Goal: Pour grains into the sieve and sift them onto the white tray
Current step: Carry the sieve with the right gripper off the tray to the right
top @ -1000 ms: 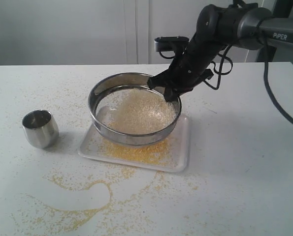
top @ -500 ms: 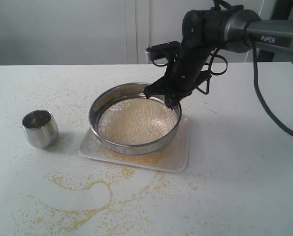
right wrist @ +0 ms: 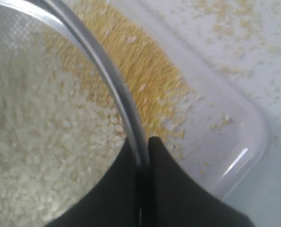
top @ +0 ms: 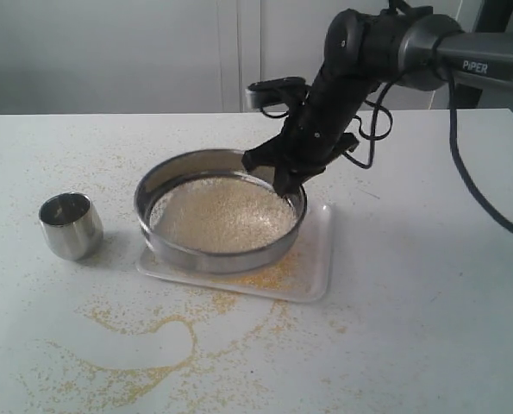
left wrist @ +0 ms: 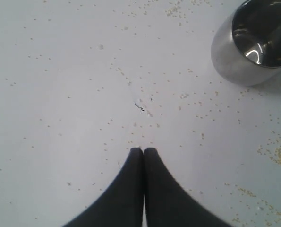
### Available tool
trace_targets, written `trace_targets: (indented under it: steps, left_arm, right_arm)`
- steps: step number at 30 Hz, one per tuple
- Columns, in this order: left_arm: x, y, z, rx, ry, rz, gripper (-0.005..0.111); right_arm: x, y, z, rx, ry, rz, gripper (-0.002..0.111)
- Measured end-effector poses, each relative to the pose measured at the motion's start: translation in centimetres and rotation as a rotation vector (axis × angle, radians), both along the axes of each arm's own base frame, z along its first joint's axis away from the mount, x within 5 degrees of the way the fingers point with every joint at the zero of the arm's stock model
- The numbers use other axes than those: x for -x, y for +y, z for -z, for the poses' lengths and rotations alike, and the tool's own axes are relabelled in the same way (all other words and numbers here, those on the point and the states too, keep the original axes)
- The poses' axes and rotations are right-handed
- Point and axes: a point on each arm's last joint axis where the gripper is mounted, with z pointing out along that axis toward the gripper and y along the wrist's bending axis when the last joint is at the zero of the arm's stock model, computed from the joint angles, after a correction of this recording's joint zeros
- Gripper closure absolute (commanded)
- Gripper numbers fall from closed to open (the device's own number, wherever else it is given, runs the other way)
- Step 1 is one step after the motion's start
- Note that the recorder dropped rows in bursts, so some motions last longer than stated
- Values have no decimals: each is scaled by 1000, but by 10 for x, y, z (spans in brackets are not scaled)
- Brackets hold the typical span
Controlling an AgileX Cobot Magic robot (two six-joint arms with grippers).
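Note:
The round steel sieve (top: 165, 177) hangs level over the white tray (top: 312, 280), its left side reaching past the tray's left edge. Pale coarse grains (top: 220, 216) fill its mesh. My right gripper (top: 278, 175) is shut on the sieve's rim at its right back side; in the right wrist view the gripper (right wrist: 141, 144) has one finger inside the rim (right wrist: 107, 80) and one outside. Fine golden meal (right wrist: 145, 71) lies on the tray (right wrist: 244, 142) below. My left gripper (left wrist: 143, 150) is shut on nothing, low over the bare table. It does not show in the exterior view.
A small steel cup (top: 70, 225) stands upright and empty on the table left of the tray; the cup (left wrist: 253, 42) also shows in the left wrist view. Spilled yellow grains (top: 144, 345) streak the table in front of the tray and around it.
My right gripper has carried the sieve to the left, from tilted and over the tray's middle to level and overhanging its left edge. More golden meal shows on the tray's right side.

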Motion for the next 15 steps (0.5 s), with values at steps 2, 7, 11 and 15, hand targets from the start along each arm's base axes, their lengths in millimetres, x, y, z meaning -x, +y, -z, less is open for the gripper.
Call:
trace_targets:
  steps: [2, 7, 11, 15]
  left_arm:
    - [0, 0, 0, 0, 0, 0, 107]
    - [0, 0, 0, 0, 0, 0, 107]
    - [0, 0, 0, 0, 0, 0, 107]
    - [0, 0, 0, 0, 0, 0, 107]
  right_arm:
    - [-3, -1, -1, -9, -38, -32, 108]
    - [1, -6, -1, 118, -23, -19, 108]
    - [-1, -9, -1, 160, -58, -64, 108]
    - [9, -4, 0, 207, -14, -152, 108]
